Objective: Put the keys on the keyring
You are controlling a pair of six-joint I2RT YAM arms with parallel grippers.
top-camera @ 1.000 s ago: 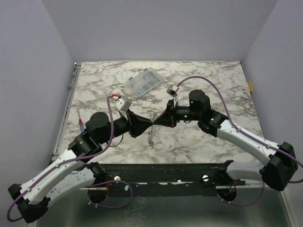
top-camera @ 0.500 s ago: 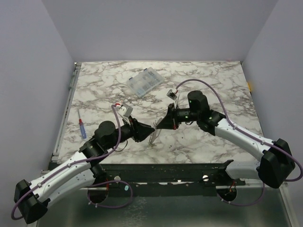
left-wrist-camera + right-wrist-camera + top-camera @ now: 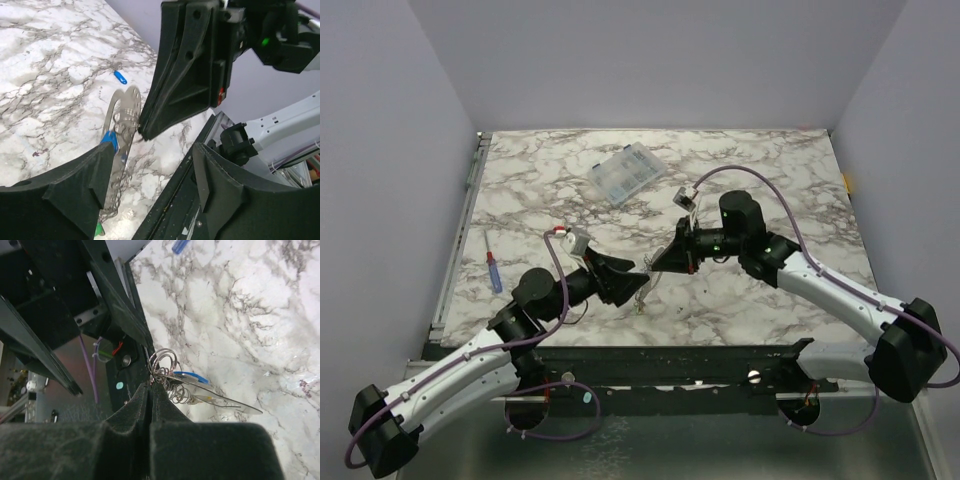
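Observation:
The keyring (image 3: 123, 134) is a pale oval loop hanging on edge above the marble, with a blue key (image 3: 109, 141) and a green key (image 3: 100, 230) on it. My right gripper (image 3: 150, 385) is shut on the keyring's end (image 3: 215, 398), where small wire rings (image 3: 162, 361) and a blue key (image 3: 191, 376) bunch together. In the top view the right gripper (image 3: 655, 268) holds the keyring (image 3: 644, 290) mid-table. My left gripper (image 3: 150, 185) is open beside the loop with nothing between its fingers; in the top view the left gripper (image 3: 636, 284) sits just left of the keyring.
A loose blue key (image 3: 120, 76) lies on the marble beyond the keyring. The clear compartment box (image 3: 628, 172) sits at the back centre. A red-and-blue screwdriver (image 3: 494, 270) lies near the left edge. The black front rail (image 3: 670, 362) runs below the grippers.
My left gripper has opened and let go of the keyring, and the left arm has come down a little. The right gripper stays shut on the keyring.

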